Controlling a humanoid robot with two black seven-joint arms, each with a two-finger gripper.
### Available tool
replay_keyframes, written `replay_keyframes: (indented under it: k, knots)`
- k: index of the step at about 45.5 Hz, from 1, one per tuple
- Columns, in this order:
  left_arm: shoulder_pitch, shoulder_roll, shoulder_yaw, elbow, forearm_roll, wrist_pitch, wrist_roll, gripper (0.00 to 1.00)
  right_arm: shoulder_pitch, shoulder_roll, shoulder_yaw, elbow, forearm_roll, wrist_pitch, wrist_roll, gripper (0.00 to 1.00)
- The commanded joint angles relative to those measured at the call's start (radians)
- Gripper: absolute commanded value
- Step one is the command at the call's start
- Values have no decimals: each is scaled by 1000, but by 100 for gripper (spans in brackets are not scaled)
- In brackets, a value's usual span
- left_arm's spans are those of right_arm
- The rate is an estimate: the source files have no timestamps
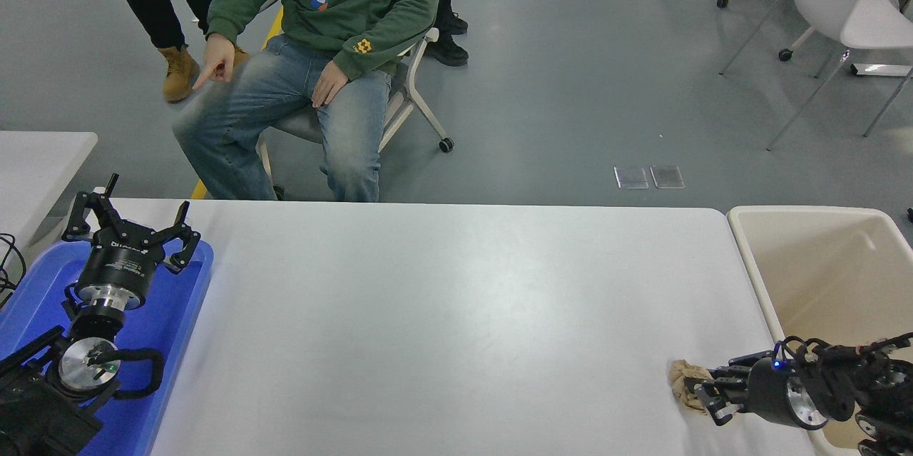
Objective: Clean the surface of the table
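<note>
The right gripper (702, 393) lay low and pointed leftward, its fingers narrowed around a crumpled tan wad (686, 374) that rested on the table surface (442, 313) at its fingertips. Beneath and out to the left ran that tabletop, white, matte and round-cornered, its long axis left to right. Just behind the gripper stood a beige bin (820, 263). Far left, the left gripper (128, 224) hung parked, fingers spread wide, over a blue tray (175, 320); print on it was unreadable.
</note>
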Motion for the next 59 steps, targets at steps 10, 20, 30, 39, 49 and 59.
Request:
replay_keyframes:
  k: [10, 20, 30, 39, 49, 59]
  knots:
    - [-1, 0, 0, 0, 0, 0, 0, 100, 1, -77, 13, 62, 182, 5, 5, 0]
    - [-1, 0, 0, 0, 0, 0, 0, 100, 30, -143, 83, 126, 300, 35, 5, 0]
    - [0, 0, 0, 0, 0, 0, 0, 100, 87, -206, 189, 183, 424, 115, 3, 0]
    - [0, 0, 0, 0, 0, 0, 0, 100, 174, -258, 246, 194, 513, 187, 2, 0]
    - [0, 0, 0, 0, 0, 0, 0, 100, 311, -301, 252, 192, 621, 263, -3, 0]
    - [0, 0, 0, 0, 0, 0, 0, 100, 364, -308, 254, 191, 642, 292, -4, 0]
